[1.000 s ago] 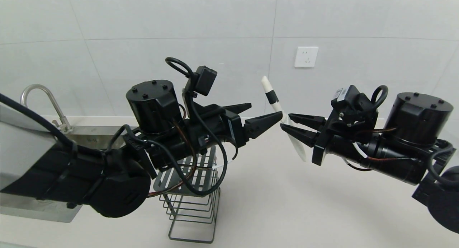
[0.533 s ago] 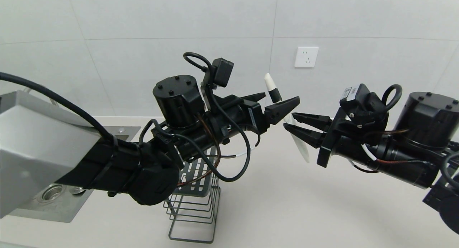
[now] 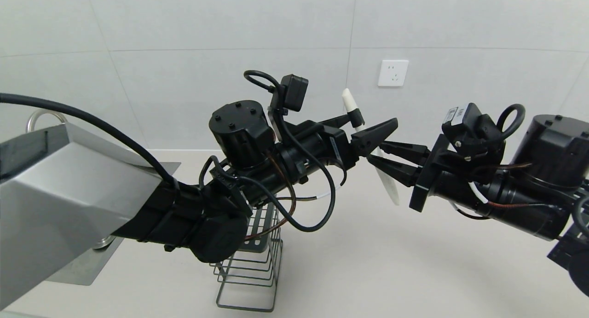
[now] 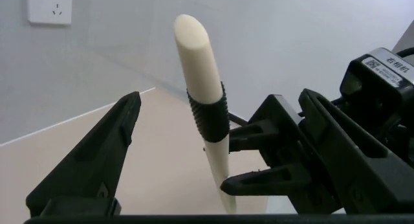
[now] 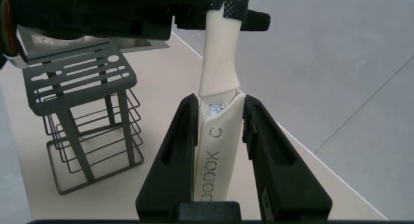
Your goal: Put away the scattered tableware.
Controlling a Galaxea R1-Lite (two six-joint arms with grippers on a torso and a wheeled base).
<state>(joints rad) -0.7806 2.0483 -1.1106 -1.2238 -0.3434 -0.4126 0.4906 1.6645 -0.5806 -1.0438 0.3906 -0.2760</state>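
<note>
Counter [image 3: 414,272] carries a wire rack [image 3: 251,272]; no utensil seen in its slotted top. Right gripper [image 3: 377,152] is clamped on the blade of the knife [image 3: 388,187], held aloft well above the rack. Left gripper [image 3: 368,124] stands wide, its fingers either side of the handle. Judgement: handover in hand. Left should close squarely on the black band before right lets go, or the knife may drop.

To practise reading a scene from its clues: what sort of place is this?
Most likely a kitchen: a steel sink at the left, a wire cutlery rack on the pale counter, and a white knife held in the right pincer.
</note>
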